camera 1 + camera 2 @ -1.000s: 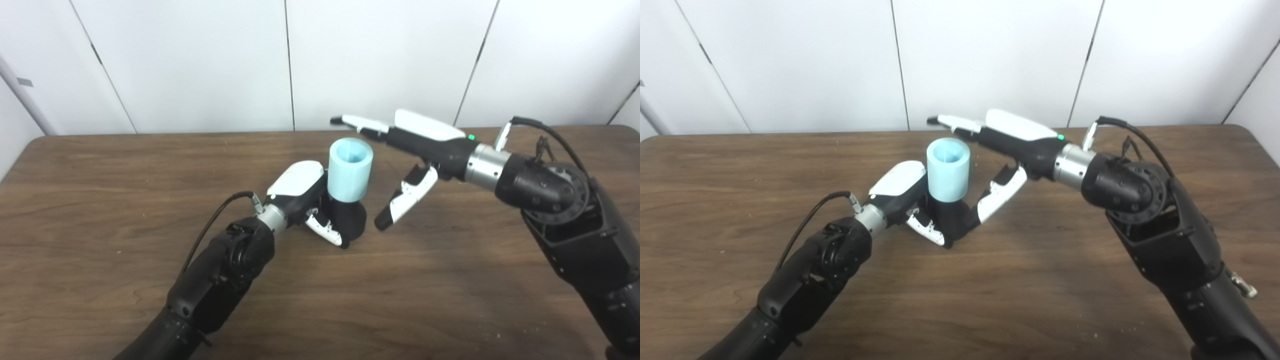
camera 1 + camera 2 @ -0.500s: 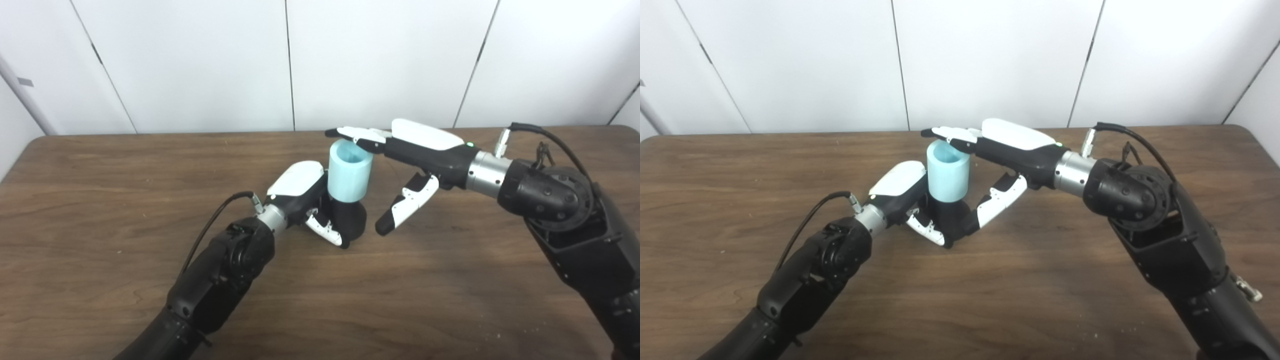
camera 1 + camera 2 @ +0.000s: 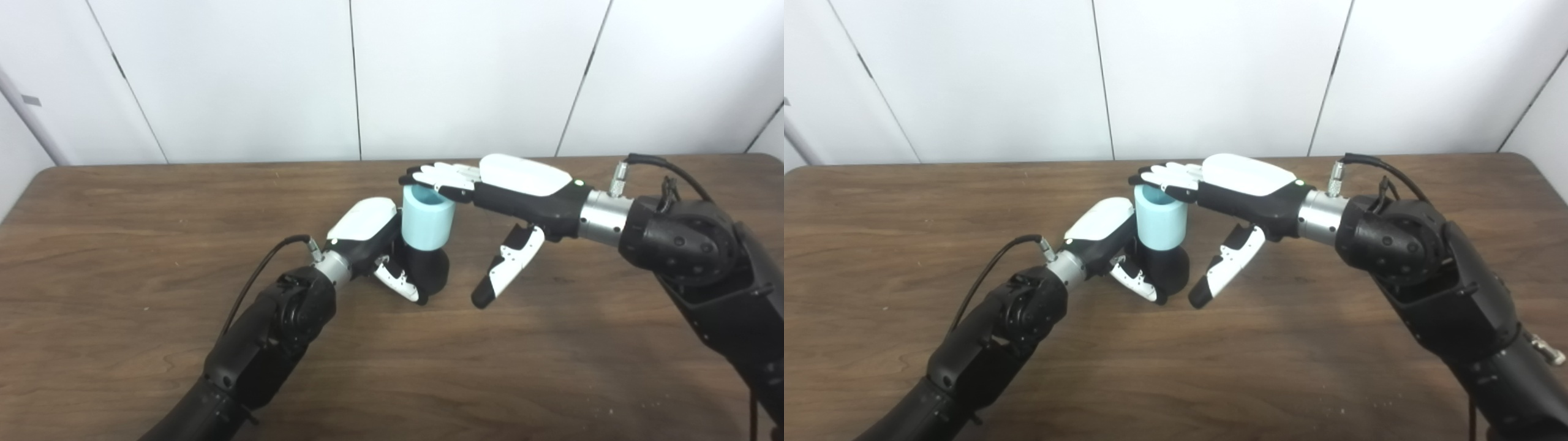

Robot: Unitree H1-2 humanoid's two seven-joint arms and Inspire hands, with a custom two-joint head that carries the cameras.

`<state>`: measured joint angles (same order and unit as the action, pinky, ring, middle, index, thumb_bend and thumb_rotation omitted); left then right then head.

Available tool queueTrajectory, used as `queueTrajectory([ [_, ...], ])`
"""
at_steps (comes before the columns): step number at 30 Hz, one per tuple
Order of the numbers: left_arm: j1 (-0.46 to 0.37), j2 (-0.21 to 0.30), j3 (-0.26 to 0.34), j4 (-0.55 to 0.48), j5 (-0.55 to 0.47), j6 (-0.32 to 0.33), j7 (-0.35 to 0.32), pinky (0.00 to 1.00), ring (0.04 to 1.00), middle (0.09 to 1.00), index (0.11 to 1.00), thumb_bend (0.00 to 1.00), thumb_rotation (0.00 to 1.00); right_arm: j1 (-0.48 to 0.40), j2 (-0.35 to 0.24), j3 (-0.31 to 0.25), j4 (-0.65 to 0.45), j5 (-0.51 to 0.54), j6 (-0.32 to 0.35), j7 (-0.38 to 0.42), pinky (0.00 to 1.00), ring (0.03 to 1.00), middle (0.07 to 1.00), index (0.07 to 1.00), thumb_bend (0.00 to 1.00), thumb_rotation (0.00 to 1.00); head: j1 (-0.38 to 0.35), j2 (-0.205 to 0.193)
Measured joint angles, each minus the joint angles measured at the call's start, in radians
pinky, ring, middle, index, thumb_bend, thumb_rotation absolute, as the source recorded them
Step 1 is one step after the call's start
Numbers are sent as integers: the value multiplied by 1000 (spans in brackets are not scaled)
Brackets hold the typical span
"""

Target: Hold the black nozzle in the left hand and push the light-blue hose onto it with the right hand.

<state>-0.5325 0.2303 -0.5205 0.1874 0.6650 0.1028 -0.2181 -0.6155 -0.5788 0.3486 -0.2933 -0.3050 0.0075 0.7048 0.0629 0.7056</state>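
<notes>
No readable text, label, brand, number or sign was found on the light-blue hose [image 3: 428, 224], the black nozzle [image 3: 430, 269], either hand, the arms, the table [image 3: 122, 257] or the wall panels.

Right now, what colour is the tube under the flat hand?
Light blue. The tube shows best in the left eye view.
</notes>
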Motion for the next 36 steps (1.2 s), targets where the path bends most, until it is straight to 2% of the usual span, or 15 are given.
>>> queueTrajectory([
  [8,1,0,1,1,0,0,0,423,468,483,481,526,0,-16,-6,30,23,-74,-79,-15,1000,1000,1000,962,883,798,-2,2],
  [12,1,0,1,2,0,0,0,430,470,486,480,526,0,-16,-5,41,26,-101,-98,-31,1000,1000,1000,960,853,788,2,2],
  [17,1,0,1,2,0,0,0,404,457,450,487,527,0,-18,2,59,26,-128,-100,-43,1000,1000,1000,960,830,775,6,3],
  [28,3,1,4,2,0,1,0,423,460,464,485,527,0,-34,6,81,32,-163,-93,-44,1000,1000,1000,956,836,775,11,8],
  [32,4,1,5,2,0,1,0,424,460,464,485,527,0,-35,13,89,30,-195,-68,-47,1000,1000,1000,956,848,779,11,11],
  [36,4,1,5,2,0,2,0,423,459,466,485,527,0,-35,13,94,18,-204,-39,-46,1000,1000,1000,958,808,755,8,11],
])
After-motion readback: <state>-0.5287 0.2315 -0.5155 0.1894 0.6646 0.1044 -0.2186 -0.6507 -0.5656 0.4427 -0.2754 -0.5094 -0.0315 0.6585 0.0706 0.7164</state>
